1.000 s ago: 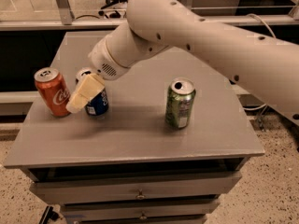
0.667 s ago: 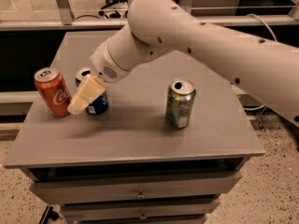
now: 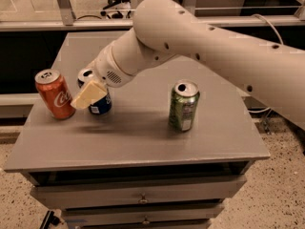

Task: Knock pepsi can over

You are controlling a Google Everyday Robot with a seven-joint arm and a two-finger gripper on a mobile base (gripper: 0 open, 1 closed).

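The blue pepsi can (image 3: 100,104) stands upright on the left part of the grey cabinet top (image 3: 143,137). Most of it is hidden behind my gripper; its silver top shows at the upper left. My gripper (image 3: 88,95), with cream-coloured fingers, hangs in front of the can's upper half, touching or very near it. The white arm reaches in from the upper right.
An orange-red Coca-Cola can (image 3: 55,94) stands upright just left of the gripper. A green can (image 3: 183,105) stands upright at the centre right. The cabinet has drawers below its front edge. A metal frame and glass lie behind.
The arm and gripper have shifted slightly; the pepsi can still stands in the same spot. The other cans have not moved.
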